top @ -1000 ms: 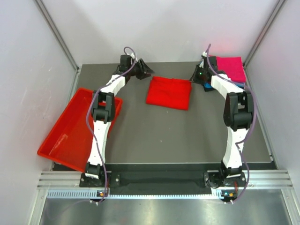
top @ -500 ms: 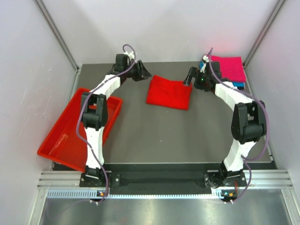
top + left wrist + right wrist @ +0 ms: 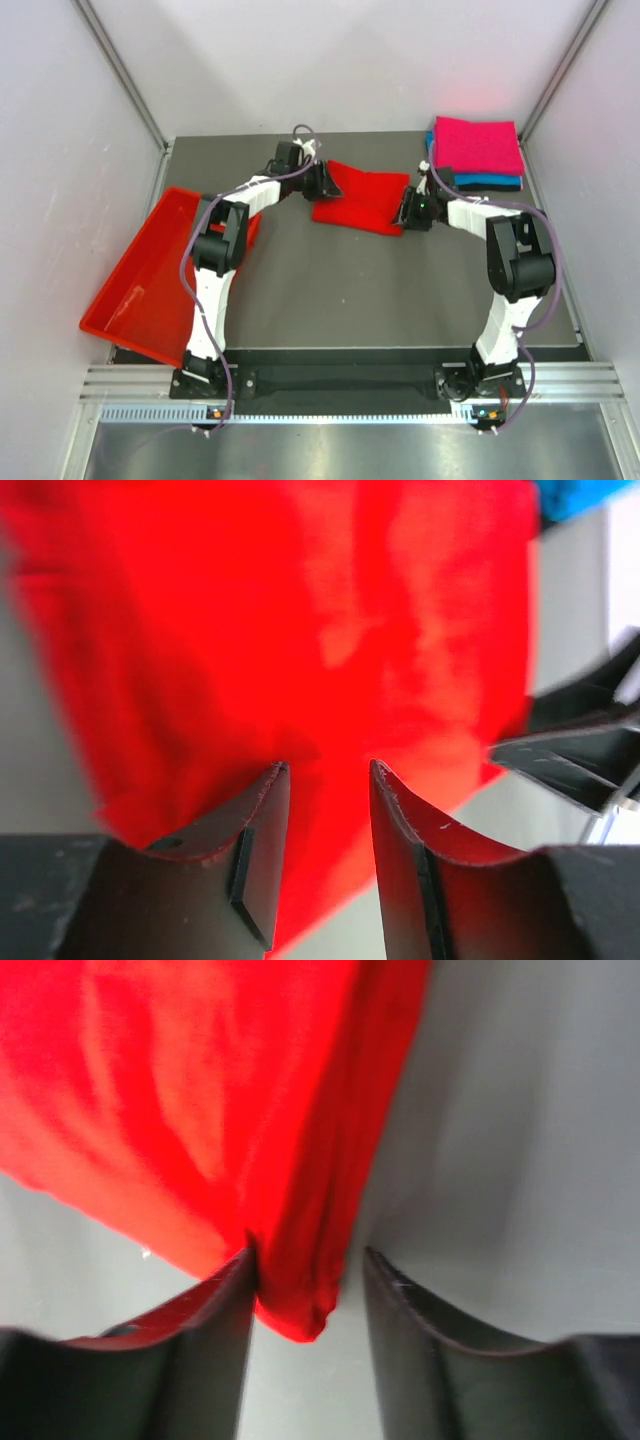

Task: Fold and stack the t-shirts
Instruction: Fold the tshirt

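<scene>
1. Desk from above: a folded bright red cloth t-shirt lies at its middle. The left claw is at the shirt's left edge and the right claw at its right near corner. A folded magenta-pink t-shirt tops a teal-blue t-shirt in the far right corner.
2. Left wrist: the claw is spread, with red cloth beneath its tips.
3. Right wrist: the claw is spread. The shirt's corner lies between the fingers and touches one.
</scene>
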Tool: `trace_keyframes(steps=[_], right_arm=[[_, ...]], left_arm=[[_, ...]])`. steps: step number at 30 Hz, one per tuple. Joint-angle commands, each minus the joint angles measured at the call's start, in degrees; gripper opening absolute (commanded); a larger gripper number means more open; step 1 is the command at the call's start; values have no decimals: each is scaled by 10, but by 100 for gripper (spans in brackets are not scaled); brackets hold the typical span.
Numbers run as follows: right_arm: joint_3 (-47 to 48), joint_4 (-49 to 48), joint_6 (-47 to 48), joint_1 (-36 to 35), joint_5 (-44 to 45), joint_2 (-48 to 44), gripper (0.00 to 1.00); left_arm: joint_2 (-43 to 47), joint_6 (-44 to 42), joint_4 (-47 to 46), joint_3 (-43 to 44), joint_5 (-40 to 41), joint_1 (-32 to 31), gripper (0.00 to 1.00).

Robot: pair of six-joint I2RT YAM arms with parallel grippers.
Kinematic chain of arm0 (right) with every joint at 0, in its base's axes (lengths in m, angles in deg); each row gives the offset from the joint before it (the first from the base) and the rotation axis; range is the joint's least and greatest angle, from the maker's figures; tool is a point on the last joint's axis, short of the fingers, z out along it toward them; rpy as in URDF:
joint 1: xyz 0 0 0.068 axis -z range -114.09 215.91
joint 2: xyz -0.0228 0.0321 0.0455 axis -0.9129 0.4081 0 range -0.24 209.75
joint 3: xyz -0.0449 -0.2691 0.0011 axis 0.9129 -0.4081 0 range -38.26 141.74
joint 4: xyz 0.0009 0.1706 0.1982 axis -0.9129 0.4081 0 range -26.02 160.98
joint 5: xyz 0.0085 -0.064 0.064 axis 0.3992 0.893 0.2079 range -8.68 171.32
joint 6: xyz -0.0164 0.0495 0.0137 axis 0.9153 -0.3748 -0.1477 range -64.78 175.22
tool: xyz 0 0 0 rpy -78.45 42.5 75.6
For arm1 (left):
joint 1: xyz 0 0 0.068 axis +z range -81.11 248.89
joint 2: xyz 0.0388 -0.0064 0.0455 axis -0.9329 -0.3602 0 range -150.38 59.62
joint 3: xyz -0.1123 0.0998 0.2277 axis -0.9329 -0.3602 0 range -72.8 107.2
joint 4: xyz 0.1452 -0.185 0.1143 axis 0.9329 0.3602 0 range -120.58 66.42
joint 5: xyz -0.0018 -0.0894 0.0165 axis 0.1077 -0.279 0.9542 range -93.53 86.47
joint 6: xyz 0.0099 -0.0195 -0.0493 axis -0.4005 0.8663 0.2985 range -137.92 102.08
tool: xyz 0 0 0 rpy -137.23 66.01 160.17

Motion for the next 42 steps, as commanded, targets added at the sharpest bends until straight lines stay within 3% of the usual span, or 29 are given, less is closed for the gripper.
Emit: trace_keyframes(steps=[1, 4, 8, 10, 12, 16, 19, 26, 33, 37, 42], right_arm=[[-6, -36, -2, 2, 18, -2, 42], [12, -11, -6, 2, 18, -22, 40], [30, 28, -20, 1, 22, -74, 62], [40, 30, -29, 2, 16, -84, 64], [63, 26, -34, 1, -8, -80, 60], [120, -10, -40, 4, -72, -17, 21], [166, -38, -55, 14, -121, 47, 7], [133, -129, -72, 49, -123, 122, 6], [85, -175, -70, 59, -132, 95, 11], [79, -166, -73, 58, -149, 48, 14], [76, -160, -69, 54, -159, 21, 15]], left_arm=[[-8, 15, -23, 19, 31, 25, 43], [-7, 26, -15, 56, 37, 30, 43], [-18, 63, -43, 106, 4, 29, 44], [-25, 90, -90, 118, -19, 26, 44], [-42, 107, -122, 127, -37, 24, 44], [-99, 149, -181, 152, -73, 20, 42], [-139, 167, -207, 179, -71, 22, 42], [-218, 179, -193, 261, 2, 51, 44], [-235, 204, -197, 305, 10, 70, 45], [-162, 191, -185, 284, -12, 70, 45], [-28, 113, -144, 138, -24, 55, 45]])
